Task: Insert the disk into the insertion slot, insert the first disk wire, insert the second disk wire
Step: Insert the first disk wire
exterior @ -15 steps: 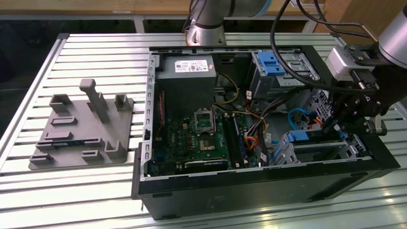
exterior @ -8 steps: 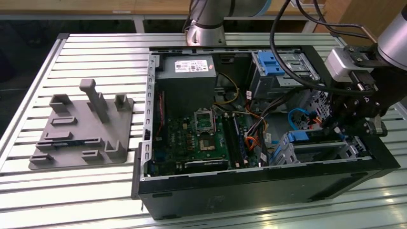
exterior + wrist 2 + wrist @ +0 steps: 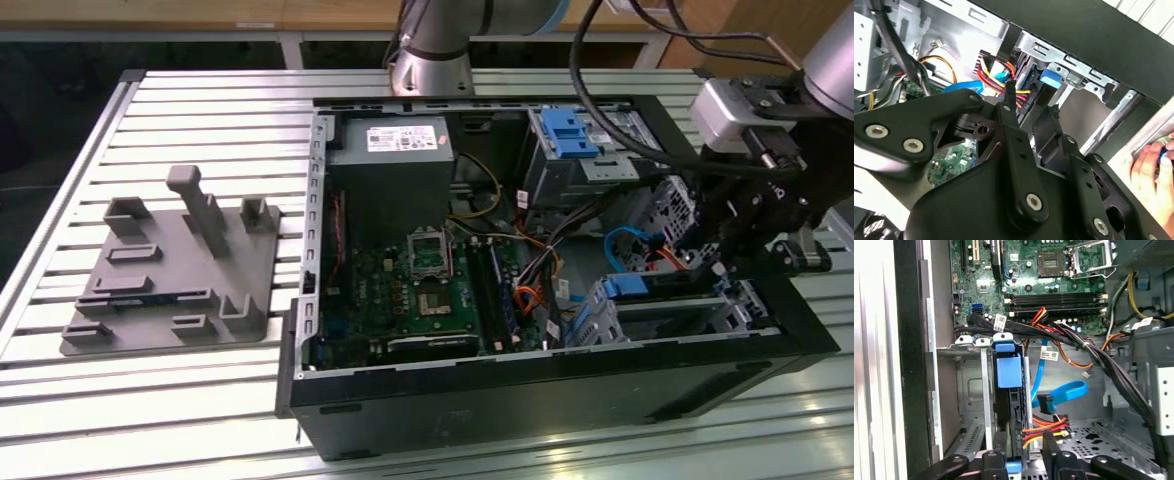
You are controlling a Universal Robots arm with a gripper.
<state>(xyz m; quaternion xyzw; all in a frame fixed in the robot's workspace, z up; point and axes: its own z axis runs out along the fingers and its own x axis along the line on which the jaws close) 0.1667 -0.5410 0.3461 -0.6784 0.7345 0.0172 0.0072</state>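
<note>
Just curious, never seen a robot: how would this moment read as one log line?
disk: in slot | gripper: at wires by disk | hand: outside case

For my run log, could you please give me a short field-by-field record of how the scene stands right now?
setting: open computer case on a slatted table
disk: blue-framed, seated in the insertion slot
gripper: inside the case, close to the disk
wires: blue cable and red-yellow wires beside the disk; whether they are plugged in cannot be told
person: a hand at the case's edge
</note>
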